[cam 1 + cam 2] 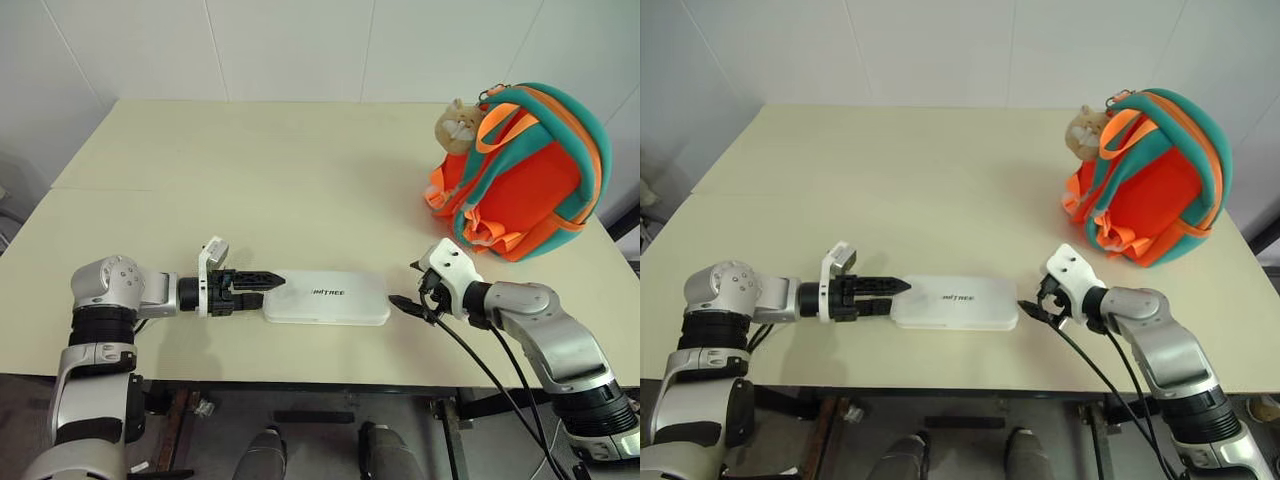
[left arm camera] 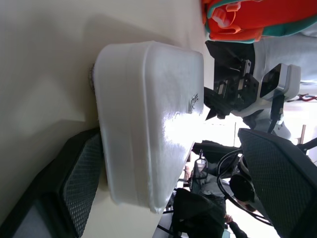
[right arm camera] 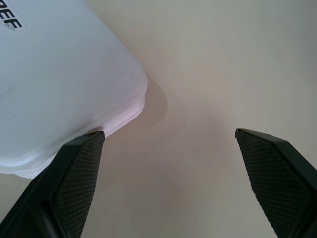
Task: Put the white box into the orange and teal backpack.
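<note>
White box (image 2: 148, 124) sits between the wide left pincer (image 2: 178, 188), backpack (image 2: 247, 20) beyond

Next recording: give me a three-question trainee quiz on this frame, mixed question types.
1. True or false: the flat white rectangular box already sits inside the orange and teal backpack.
2. The left gripper is at the box's: A) left end B) right end C) top face.
3. What state is the right gripper in?

Key: 1 false, it lies on the cream table; 2 A; 3 open, at the box's right end.
</note>
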Motion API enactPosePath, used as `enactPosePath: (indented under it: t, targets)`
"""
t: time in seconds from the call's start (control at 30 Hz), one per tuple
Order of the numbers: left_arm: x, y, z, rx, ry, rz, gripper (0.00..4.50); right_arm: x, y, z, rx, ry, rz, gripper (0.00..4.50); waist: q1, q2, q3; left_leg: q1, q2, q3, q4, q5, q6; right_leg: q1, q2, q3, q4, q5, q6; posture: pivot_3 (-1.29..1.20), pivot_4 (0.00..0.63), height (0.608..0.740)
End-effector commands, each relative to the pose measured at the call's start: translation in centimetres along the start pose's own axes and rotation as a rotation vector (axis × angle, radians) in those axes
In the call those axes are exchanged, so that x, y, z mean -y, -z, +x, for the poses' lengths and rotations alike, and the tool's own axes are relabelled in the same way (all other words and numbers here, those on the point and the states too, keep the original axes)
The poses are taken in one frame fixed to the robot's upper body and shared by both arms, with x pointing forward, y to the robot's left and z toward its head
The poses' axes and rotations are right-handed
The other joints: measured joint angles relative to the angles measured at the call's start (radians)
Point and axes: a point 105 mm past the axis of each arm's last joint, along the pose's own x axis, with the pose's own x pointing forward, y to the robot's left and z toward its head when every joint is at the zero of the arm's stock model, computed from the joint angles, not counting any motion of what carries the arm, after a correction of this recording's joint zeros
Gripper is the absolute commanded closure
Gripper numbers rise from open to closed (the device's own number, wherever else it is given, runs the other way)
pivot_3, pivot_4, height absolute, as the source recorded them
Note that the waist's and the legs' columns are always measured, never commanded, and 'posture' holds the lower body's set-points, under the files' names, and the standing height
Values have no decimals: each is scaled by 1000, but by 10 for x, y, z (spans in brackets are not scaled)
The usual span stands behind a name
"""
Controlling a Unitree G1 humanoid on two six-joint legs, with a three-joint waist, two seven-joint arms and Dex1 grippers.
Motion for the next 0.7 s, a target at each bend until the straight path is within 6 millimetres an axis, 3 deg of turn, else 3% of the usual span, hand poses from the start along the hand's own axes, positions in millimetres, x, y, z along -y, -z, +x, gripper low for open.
enactPosePath:
  t: [0.03,0.13,0.23,0.47,0.7]
  targets:
    - [-17,9,9,-29,-69,-46,0,0,-13,0,39,7,-28,30,6,0,0,0,0,0,0,0,0,0,0,0,0,0,0,0,150,740]
    - [-19,7,13,-12,-71,-26,0,0,-12,-1,39,6,-29,30,11,0,0,0,0,0,1,0,0,1,0,0,0,0,-1,0,150,740]
    - [-21,5,14,2,-75,-19,562,1,-12,-1,37,7,-30,0,10,0,0,0,0,0,2,0,0,1,0,0,-1,0,-3,0,150,740]
    - [-21,8,15,-21,-84,4,2750,2,-11,-3,33,14,-33,0,6,0,-1,-1,0,1,2,0,0,1,0,0,-2,0,-5,0,150,740]
    - [-21,3,13,-6,-87,18,3050,4,-11,-6,34,24,-32,0,6,-2,-1,-1,0,1,2,0,0,1,0,0,-2,0,-5,0,150,740]
